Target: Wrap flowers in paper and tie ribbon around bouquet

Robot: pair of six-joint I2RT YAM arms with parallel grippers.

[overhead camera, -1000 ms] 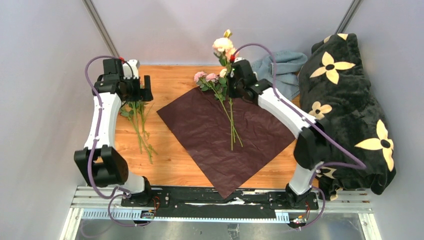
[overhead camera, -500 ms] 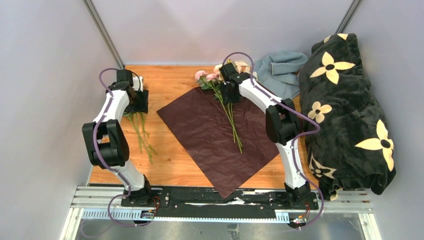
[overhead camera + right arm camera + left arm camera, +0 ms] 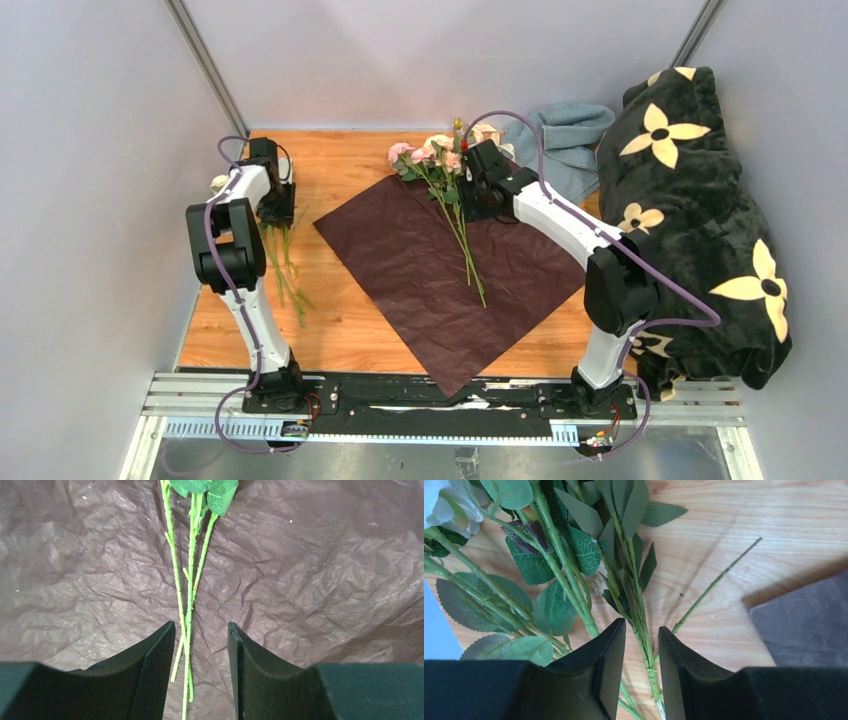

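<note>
The left claw stands at the far left corner of the surface. Its jaws are a little apart, with thin green stems of a second bunch running between them, and nothing looks pinched yet. The right claw hangs over the paper with its jaws apart and holding nothing. The stems of the flowers lie free on the sheet below the gap.

That bunch lies with its heads at the far corner of the paper and its stems running toward the sheet's middle. The paper is spread flat and cornerwise across the middle of the surface, with no edge folded.

Judging by this, the task is in its early part. Some flowers are laid on the paper; the rest lie off it along the left edge and probably have to be carried over. Rolling the sheet into a cone is all to come, and so is the tying. No ribbon shows in any view.
</note>
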